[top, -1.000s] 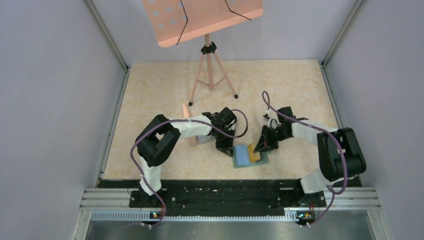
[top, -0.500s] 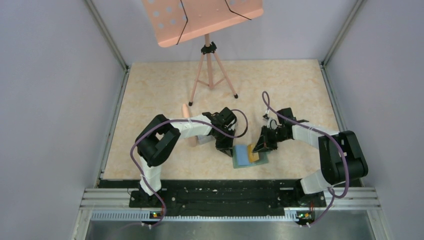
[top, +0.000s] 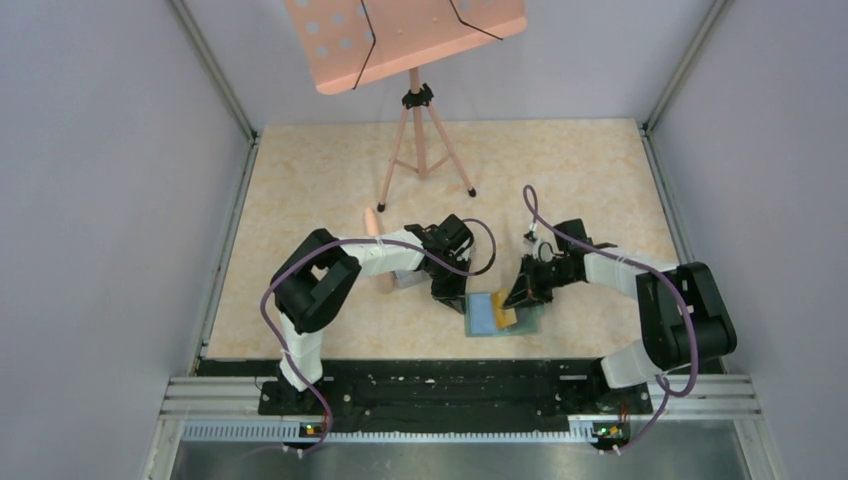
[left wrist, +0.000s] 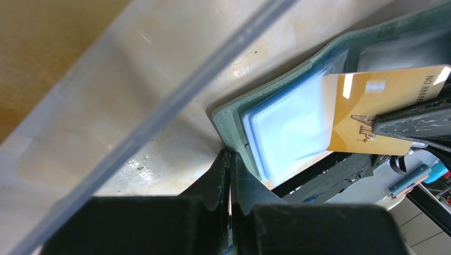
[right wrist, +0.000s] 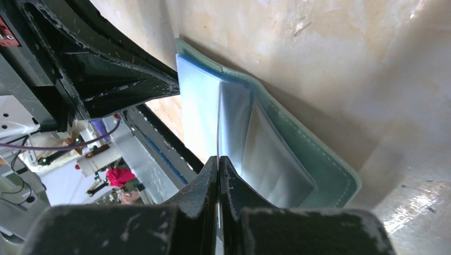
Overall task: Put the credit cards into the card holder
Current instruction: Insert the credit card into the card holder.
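Over the last second the right claw (top: 521, 291), clamped on an orange card (left wrist: 372, 114), has edged slightly left, bringing the card over the sleeves of the open wallet (left wrist: 232, 119), which lies at the table's near middle. The left claw (left wrist: 230, 178) is closed, its tips against the wallet's left edge. The card looks lined up for insertion but not yet seated.

- table (top: 560, 170) is a beige marble-look top; pretty glossy, with bright glare patches on it in the wrist views
- left wall (top: 100, 200), right wall (top: 770, 150) and back wall (top: 590, 60) are all plain pale lavender-grey
- silver metal posts (top: 215, 75) run up the back corners
- salmon-pink music stand (top: 400, 35) at the far edge; holes punched in its desk, two thin black cords (top: 365, 40) across it, tripod (top: 417, 98) legs planted on the table
- black mounting plate (top: 450, 385) along the near edge; slotted metal rail (top: 400, 432) just in front of it
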